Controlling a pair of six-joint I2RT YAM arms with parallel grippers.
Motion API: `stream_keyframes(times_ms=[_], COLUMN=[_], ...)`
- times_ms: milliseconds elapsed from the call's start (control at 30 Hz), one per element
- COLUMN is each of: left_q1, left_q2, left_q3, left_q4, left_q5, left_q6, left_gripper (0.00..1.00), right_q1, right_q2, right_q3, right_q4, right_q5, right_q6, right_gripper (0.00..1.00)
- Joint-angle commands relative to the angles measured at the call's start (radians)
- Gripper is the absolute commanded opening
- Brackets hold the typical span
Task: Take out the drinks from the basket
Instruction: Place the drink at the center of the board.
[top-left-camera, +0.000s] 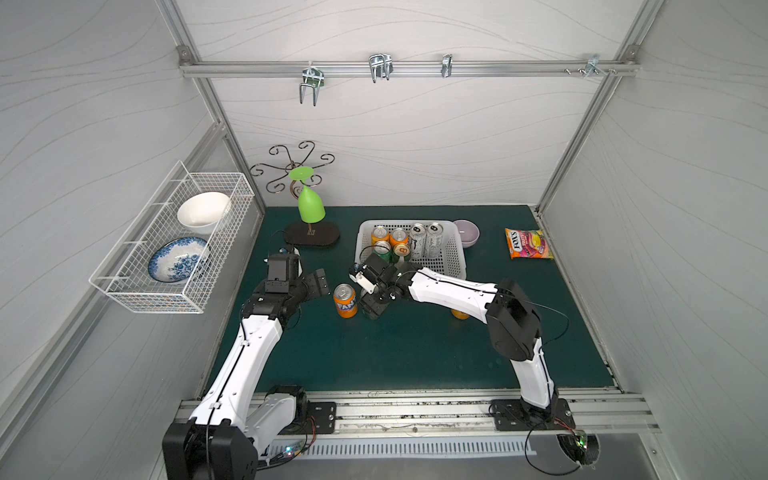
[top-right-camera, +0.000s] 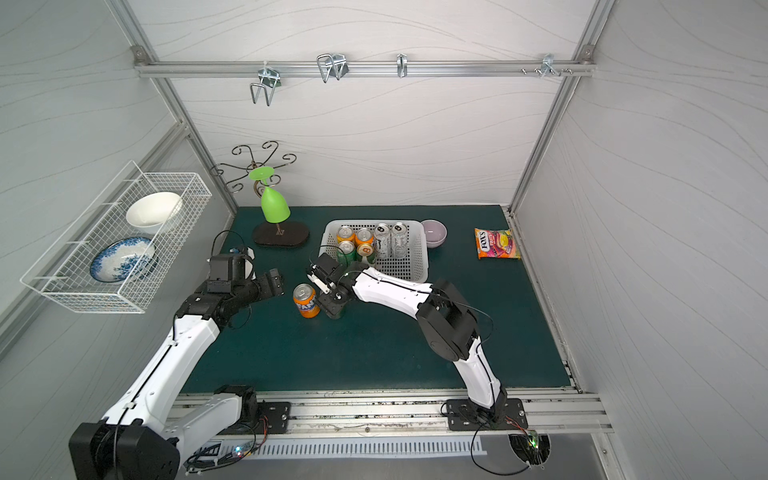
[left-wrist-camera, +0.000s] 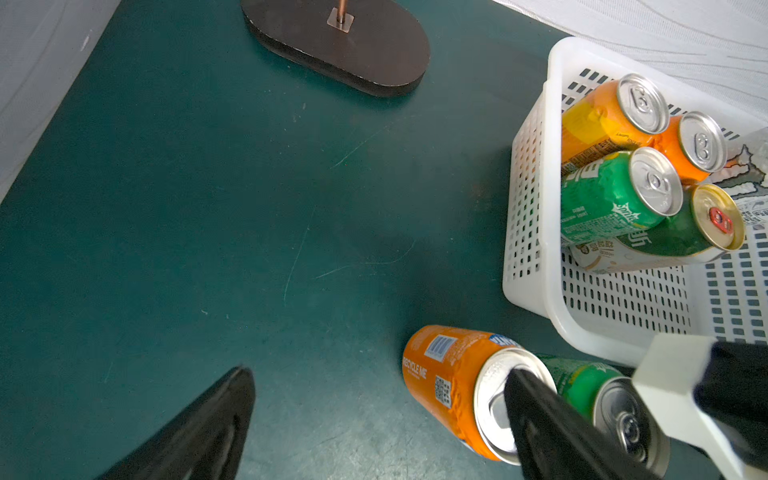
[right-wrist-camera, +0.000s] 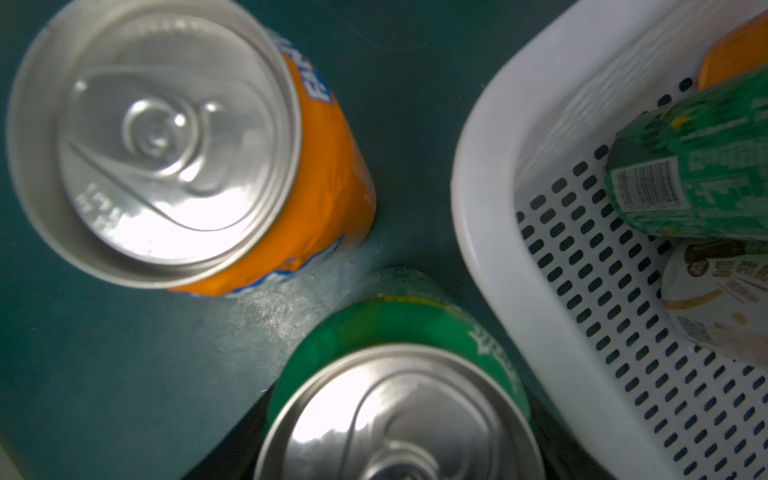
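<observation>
White panelled walls close in a dark green worktop (top-left-camera: 415, 353). A white wire rack (top-left-camera: 124, 286) with two bowls hangs on the left wall. The white basket (top-left-camera: 446, 262) stands toward the back of the worktop, near the middle. To its left is a dark stand (top-left-camera: 311, 237) carrying an upturned green glass (top-left-camera: 311, 208). A lilac bowl (top-left-camera: 466, 232) sits just beside the basket's far right corner, and a candy bag (top-left-camera: 528, 244) lies well apart to the right.

The right hand (top-left-camera: 372, 307) points down at the basket's near left corner, outside the rim. It pinches a green can (right-wrist-camera: 399, 374) that stands upright on the worktop. A Fanta can (top-left-camera: 345, 300) stands just beside that one, also out of the basket. The left hand (top-left-camera: 316, 284) is spread wide and empty, near the Fanta can's other side.

Six drinks remain upright in the basket:
- two orange cans (top-left-camera: 380, 237) at the back
- two slim silver cans (top-left-camera: 417, 243) beside them
- a second green can (top-left-camera: 382, 248) in front
- a gold-topped can (top-left-camera: 401, 250) in front
</observation>
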Motion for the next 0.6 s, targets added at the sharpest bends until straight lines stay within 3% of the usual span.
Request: stream_keyframes(times_ms=[0, 567], left_q1=[0.006, 0.006], left_q2=[0.004, 0.003], left_q3=[0.05, 0.05], left_q4=[0.003, 0.004], left_q5=[0.009, 0.011], left_q6=[0.015, 0.016], left_gripper=[0.98, 0.98], right_q1=[-0.009, -0.01], right_q2=[-0.026, -0.092], right_q3=[-0.015, 0.013], right_q4=[0.03, -0.025], right_q5=[0.008, 0.025], right_q6=[-0.001, -0.026], right_gripper=[0.62, 0.85])
